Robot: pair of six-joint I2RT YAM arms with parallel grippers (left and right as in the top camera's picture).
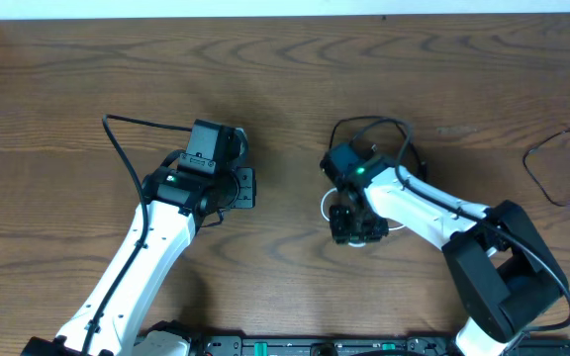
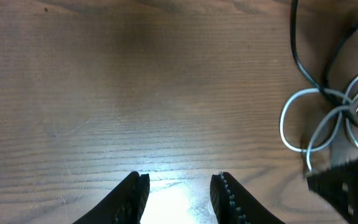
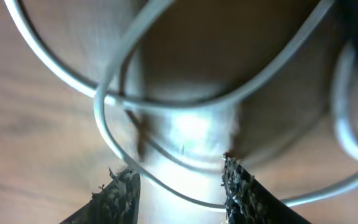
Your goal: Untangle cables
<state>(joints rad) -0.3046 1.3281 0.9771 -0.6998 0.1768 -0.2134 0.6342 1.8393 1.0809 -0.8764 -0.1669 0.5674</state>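
White cable (image 2: 283, 124) and black cable (image 2: 295, 50) lie crossed on the table (image 1: 285, 59), right of centre. My left gripper (image 2: 179, 193) hovers well above the wood, jaws partly apart, empty. My right gripper (image 3: 179, 193) points down, jaws apart astride a white strand, not clamped.

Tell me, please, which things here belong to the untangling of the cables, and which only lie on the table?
Belong to the job:
- white cable
- black cable crossing it
- right tool, open over the white loops
- left tool, open and empty

Only lying about:
- thin black cord near the right edge of the table, apart from the tangle
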